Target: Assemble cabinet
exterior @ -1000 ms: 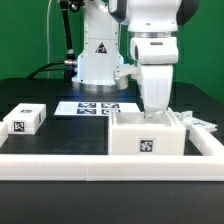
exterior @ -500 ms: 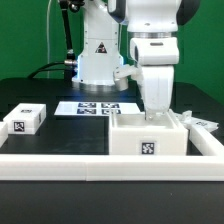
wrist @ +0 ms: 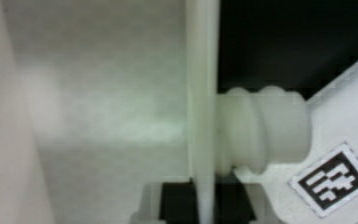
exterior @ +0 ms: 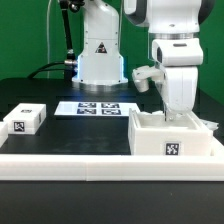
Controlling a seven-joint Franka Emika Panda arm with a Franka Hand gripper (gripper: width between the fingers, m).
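The white cabinet body (exterior: 170, 145), an open box with a tag on its front, sits at the exterior view's right, behind the white front rail. My gripper (exterior: 176, 112) reaches down into it, and its fingertips are hidden behind the box wall. In the wrist view my gripper (wrist: 202, 203) is shut on a thin upright wall (wrist: 201, 90) of the cabinet body, with a dark pad (wrist: 178, 200) on either side. A white ribbed knob (wrist: 268, 130) and a tag (wrist: 336, 182) lie beside the wall. A small white tagged panel piece (exterior: 24, 119) lies at the left.
The marker board (exterior: 95, 107) lies flat in front of the white robot base (exterior: 100, 55). A white rail (exterior: 80, 160) runs along the front of the black table. Another small white piece (exterior: 209, 125) shows just right of the cabinet body.
The arm and the cabinet body have moved together toward the exterior view's right. The panel piece at the left has not moved.
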